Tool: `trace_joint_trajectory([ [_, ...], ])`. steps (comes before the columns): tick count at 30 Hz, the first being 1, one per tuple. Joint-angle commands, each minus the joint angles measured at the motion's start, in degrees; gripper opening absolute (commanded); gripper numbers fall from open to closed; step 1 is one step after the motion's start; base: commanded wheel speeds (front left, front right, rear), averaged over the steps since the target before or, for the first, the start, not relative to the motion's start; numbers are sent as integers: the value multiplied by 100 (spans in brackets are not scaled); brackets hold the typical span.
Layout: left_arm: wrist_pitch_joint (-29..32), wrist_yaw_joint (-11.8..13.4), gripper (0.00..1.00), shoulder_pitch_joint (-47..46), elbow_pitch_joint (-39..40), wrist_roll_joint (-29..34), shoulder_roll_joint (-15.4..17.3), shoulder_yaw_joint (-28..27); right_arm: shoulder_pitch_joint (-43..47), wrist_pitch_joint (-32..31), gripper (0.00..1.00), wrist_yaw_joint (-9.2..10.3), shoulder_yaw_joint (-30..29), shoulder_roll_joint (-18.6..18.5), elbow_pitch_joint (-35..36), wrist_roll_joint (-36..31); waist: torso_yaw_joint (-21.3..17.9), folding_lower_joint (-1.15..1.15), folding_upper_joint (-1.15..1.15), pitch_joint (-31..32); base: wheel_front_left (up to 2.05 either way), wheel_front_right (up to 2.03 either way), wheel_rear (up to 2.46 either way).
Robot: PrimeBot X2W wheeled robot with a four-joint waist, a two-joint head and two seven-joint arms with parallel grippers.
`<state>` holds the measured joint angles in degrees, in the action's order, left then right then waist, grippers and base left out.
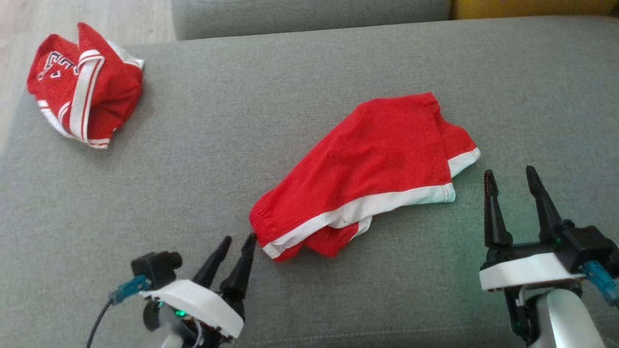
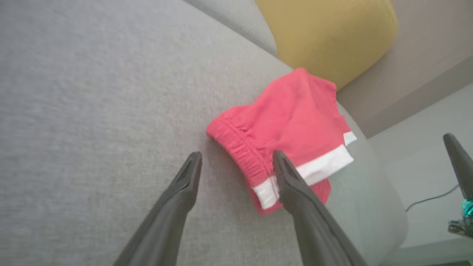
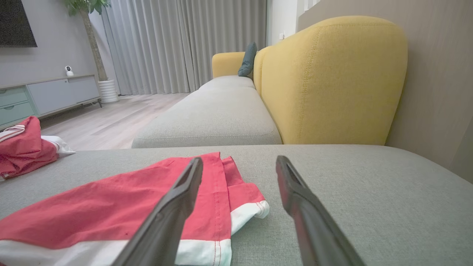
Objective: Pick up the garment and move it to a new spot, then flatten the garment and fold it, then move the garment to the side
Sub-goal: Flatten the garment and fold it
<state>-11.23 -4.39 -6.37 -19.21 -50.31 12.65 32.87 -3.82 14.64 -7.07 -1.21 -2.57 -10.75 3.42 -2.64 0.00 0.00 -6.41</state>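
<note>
The garment [image 1: 372, 164], red shorts with white trim, lies folded on the grey sofa seat [image 1: 271, 87]. My left gripper [image 1: 239, 238] is open at the shorts' waistband corner, and nothing is held between its fingers. In the left wrist view the left gripper [image 2: 236, 157] has its right finger over the white trim of the garment [image 2: 292, 114] and its left finger over bare cushion. My right gripper [image 1: 510, 172] stands open just right of the shorts' hem. In the right wrist view the right gripper [image 3: 239, 160] hovers beside the hem end of the garment [image 3: 111, 207].
A crumpled red and white jersey [image 1: 82, 84] sits at the seat's far left corner. A yellow backrest [image 3: 332, 81] rises behind the seat on the right, and a second grey cushion [image 3: 218, 118] lies beyond. The wooden floor [image 1: 82, 19] begins past the far left edge.
</note>
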Motion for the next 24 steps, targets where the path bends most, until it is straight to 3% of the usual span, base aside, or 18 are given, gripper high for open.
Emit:
trace_joint_trajectory([
  [1, -118, 73, 100, -89, 226, 127, 129, -241, -44, 36, 100, -42, 93, -31, 160, -59, 37, 0, 0, 35, 0, 0, 0],
  [7, -361, 572, 100, -100, 569, 864, 15, -575, -25, 36, 100, -42, 83, -31, 132, -73, 115, 0, 0, 174, 0, 0, 0],
  [11, -373, 809, 100, -29, 962, 1811, -266, -1034, -20, 36, 100, -42, 84, -31, 121, -76, 139, 0, 0, 222, 0, 0, 0],
  [17, -375, 715, 100, 257, 1046, 2726, -590, -1452, -25, 36, 100, -42, 88, -31, 112, -82, 152, 0, 0, 252, 0, 0, 0],
  [24, -376, 547, 100, 446, 1018, 3209, -807, -1830, -30, 36, 100, -42, 61, -31, 112, -101, 164, 0, 0, 259, 0, 0, 0],
])
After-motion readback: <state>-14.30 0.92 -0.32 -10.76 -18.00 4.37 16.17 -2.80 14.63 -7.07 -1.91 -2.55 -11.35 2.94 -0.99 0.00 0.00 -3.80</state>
